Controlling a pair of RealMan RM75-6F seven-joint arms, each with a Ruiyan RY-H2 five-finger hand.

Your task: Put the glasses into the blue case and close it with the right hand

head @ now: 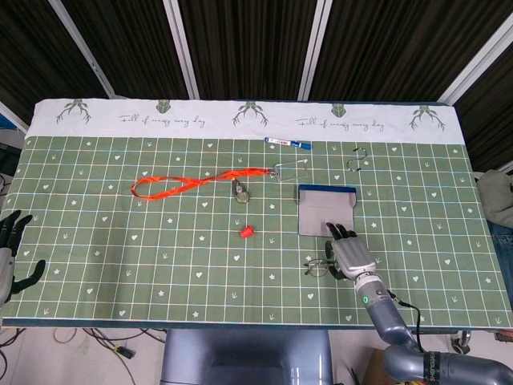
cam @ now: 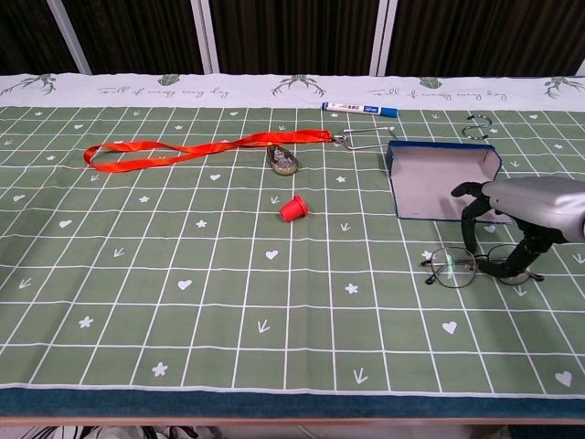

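Nearest the front edge of the green gridded tabletop (cam: pixel 183 320), on the robot's right side, the thin wire-framed round-lensed glasses (cam: pixel 466 267) lie folded on the cloth, lenses toward the middle of the table and the temples tucked across behind them. That grey metal hand hangs just over the right part of the frame, palm down, its dark fingers (cam: pixel 473 224) curled downward toward the bridge and lens rim; from here I cannot tell whether any fingertip actually touches the wire, and nothing looks lifted or pinched, so I judge it to be settling for a grasp, not yet holding. Just behind the glasses sits the open blue case with its pale grey lining (cam: pixel 441 183), lid side toward the far edge, close enough that the glasses need only a short carry, which I take to be why the hand works from this side. Further left lie a small red cap (cam: pixel 292 209), a grey oval pebble-like tag (cam: pixel 283 161) and the orange lanyard ribbon (cam: pixel 183 148); at the back, a blue-and-white marker pen (cam: pixel 359 109). The left hand (head: pixel 14 257) rests off the near left corner, fingers spread, holding nothing.
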